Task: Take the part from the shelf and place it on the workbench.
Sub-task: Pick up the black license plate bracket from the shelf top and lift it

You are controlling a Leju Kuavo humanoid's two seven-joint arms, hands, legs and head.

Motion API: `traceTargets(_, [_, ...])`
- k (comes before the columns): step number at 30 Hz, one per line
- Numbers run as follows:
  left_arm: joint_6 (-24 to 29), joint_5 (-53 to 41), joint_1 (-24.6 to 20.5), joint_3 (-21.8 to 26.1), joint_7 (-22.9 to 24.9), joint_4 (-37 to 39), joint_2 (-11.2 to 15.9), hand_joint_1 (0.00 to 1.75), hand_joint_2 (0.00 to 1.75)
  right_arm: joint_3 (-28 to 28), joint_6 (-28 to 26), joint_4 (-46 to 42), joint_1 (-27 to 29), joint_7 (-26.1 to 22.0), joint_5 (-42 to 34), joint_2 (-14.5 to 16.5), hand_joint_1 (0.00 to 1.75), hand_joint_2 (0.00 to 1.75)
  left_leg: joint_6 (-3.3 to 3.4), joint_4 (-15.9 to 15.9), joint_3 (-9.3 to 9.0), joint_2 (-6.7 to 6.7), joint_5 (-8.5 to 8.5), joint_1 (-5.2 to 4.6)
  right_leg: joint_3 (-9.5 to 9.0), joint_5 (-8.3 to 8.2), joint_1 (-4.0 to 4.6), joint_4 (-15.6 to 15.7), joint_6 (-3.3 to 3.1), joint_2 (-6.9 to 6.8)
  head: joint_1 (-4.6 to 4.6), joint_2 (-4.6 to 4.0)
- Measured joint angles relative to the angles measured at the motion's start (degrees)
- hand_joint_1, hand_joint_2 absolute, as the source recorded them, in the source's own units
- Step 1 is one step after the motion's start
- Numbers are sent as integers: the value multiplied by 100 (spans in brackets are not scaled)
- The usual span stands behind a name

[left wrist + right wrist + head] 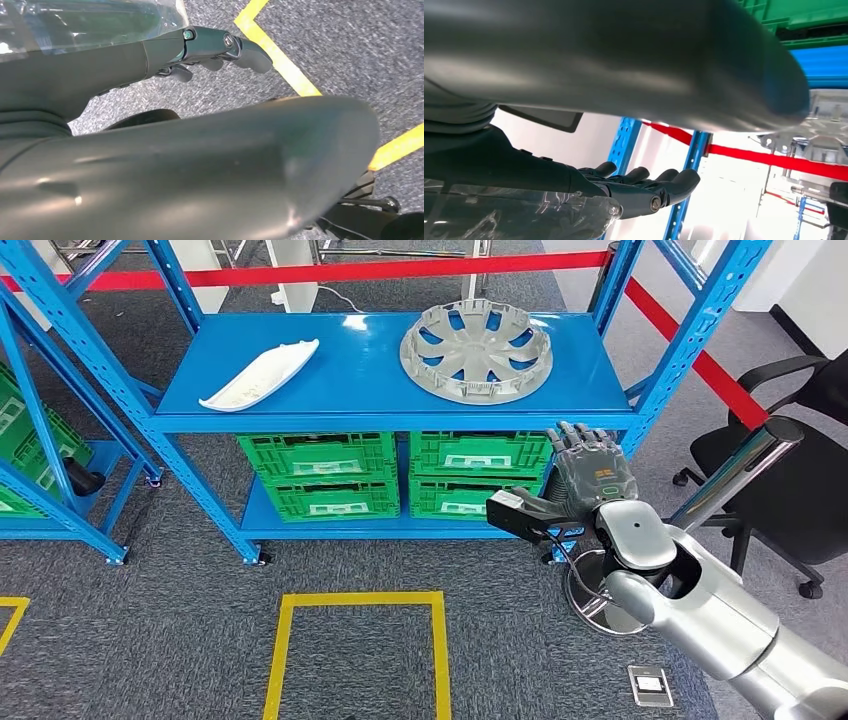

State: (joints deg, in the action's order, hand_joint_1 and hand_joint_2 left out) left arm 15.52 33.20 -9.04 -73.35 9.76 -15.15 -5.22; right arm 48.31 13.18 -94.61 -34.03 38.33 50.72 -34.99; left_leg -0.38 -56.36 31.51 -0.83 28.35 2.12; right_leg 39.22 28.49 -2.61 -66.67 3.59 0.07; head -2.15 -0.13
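On the blue shelf's top board [370,375] lie two parts: a long white curved part [260,375] on the left and a round grey wheel cover [476,350] on the right. My right hand [590,475] is raised in front of the shelf's front edge, just below and to the right of the wheel cover. Its fingers are straight and apart and it holds nothing. In the right wrist view the right hand [644,182] shows the same spread fingers against the blue uprights. My left hand [210,47] hangs over the grey carpet, empty, fingers loosely extended.
Several green crates [320,475] fill the shelf's lower level. Red barrier tape [400,270] runs behind the shelf. A black office chair [790,460] and a silver post with a round base [600,600] stand at the right. A yellow square [360,650] marks the carpet.
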Motion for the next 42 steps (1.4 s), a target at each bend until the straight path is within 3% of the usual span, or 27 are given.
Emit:
traceTargets(1, [1,-5,-4,0,-2,4,10,0,0,1,-5,8,8,1,-1,-3,0,0,-70,-69,10,-7,62,31,-124,-129,-22,268,51,17,-4,0])
traceTargets(2, [1,-10,-9,0,-4,8,13,0,0,4,-9,14,17,2,-2,-11,0,0,-141,-152,26,-14,125,46,-219,-199,-35,474,45,47,-33,0])
traceTargets(3, [2,-15,-14,0,-5,13,18,0,0,6,-14,23,40,3,-4,-17,0,0,-197,-208,40,-22,171,45,-261,-192,-40,560,3,76,-33,0])
traceTargets(5, [3,-19,-15,0,-5,20,23,0,0,11,-22,40,89,3,-8,-29,0,0,-259,-238,45,-35,203,26,-239,-114,-28,503,-165,114,-4,0])
traceTargets(7, [4,-20,-16,0,-5,26,34,0,0,8,-31,49,111,3,-8,-30,0,0,-288,-254,31,-24,247,35,-240,-76,-21,465,-270,103,57,0])
traceTargets(9, [4,-24,-26,0,-7,28,36,0,0,-4,-44,50,107,3,-8,-31,0,0,-285,-623,185,8,449,23,-274,-50,1,467,-342,87,81,0])
traceTargets(11, [3,-28,-30,0,-10,28,33,0,0,-10,-53,53,114,4,-8,-31,0,0,-234,-1383,580,27,747,-23,-312,-24,47,479,-393,70,102,0])
traceTargets(13, [4,-28,-21,0,-11,28,34,0,0,-9,-61,56,138,5,-8,-33,0,0,-150,-1882,910,28,813,-83,-352,11,116,483,-441,65,110,0])
traceTargets(14, [5,-29,-16,0,-10,28,36,0,0,-11,-67,56,150,7,-8,-34,0,0,-79,-1838,942,27,675,-126,-386,33,159,485,-464,66,111,0])
traceTargets(17, [9,-32,-15,0,-8,33,51,0,0,-30,-92,58,165,8,-8,-39,0,0,250,-926,633,23,6,-303,-529,103,268,525,-510,71,91,0])
traceTargets(19, [10,-35,-17,0,-4,43,67,0,0,-35,-101,63,178,8,-14,-42,0,0,382,-545,474,24,-127,-378,-582,114,271,581,-490,76,65,0])
traceTargets(20, [10,-37,-17,0,-3,46,73,0,0,-36,-103,66,186,8,-17,-45,0,0,398,-474,439,26,-116,-390,-593,106,269,614,-465,77,56,0])
traceTargets(22, [10,-39,-22,1,-3,48,75,0,0,-54,-108,65,205,9,-23,-60,0,0,366,-266,348,36,-122,-371,-601,101,257,664,-410,67,67,0])
traceTargets(24, [11,-41,-33,2,-4,50,79,0,0,-79,-114,64,189,10,-23,-83,0,0,306,-88,253,46,-148,-320,-499,233,258,463,-347,44,55,0])
traceTargets(27, [6,-44,-32,1,-6,50,71,0,0,-86,-114,69,203,10,-23,-95,0,0,260,-59,205,47,-124,-291,31,603,205,-497,-248,31,42,0])
traceTargets(28, [4,-44,-28,0,-6,50,70,0,0,-85,-114,72,221,10,-23,-95,0,0,245,-75,196,47,-102,-284,173,608,183,-701,-217,29,40,0])
traceTargets(29, [4,-44,-26,0,-6,50,70,0,0,-85,-114,75,233,10,-23,-96,0,0,225,-99,188,47,-73,-275,219,499,162,-699,-189,27,40,0])
traceTargets(30, [4,-44,-27,0,-6,50,69,0,0,-86,-114,78,237,10,-23,-96,0,0,198,-135,178,47,-36,-259,154,292,143,-480,-161,22,40,0])
traceTargets(32, [5,-45,-32,1,-7,51,68,0,0,-85,-114,81,234,10,-23,-96,0,0,123,-239,175,46,56,-238,-118,-77,130,186,-123,11,32,0])
traceTargets(34, [7,-46,-37,2,-11,53,69,0,0,-84,-114,89,233,10,-23,-97,0,0,57,-316,196,38,115,-244,-263,-147,145,516,-197,23,30,0])
traceTargets(36, [8,-48,-37,1,-15,55,68,0,0,-87,-116,94,242,10,-23,-100,0,0,18,-322,197,33,130,-248,-268,-113,153,530,-317,40,44,0])
traceTargets(38, [9,-54,-37,0,-15,54,67,0,0,-93,-122,95,247,10,-23,-101,0,0,-34,-388,207,35,202,-242,-290,-107,136,547,-391,32,60,0])
traceTargets(40, [10,-61,-38,1,-16,54,66,0,0,-100,-132,93,250,10,-23,-101,0,0,-96,-810,386,38,447,-225,-321,-102,122,566,-444,22,83,0])
traceTargets(42, [11,-66,-29,2,-17,55,66,0,0,-102,-136,95,266,10,-23,-101,0,0,-133,-1538,749,39,739,-204,-335,-87,125,568,-466,20,96,0])
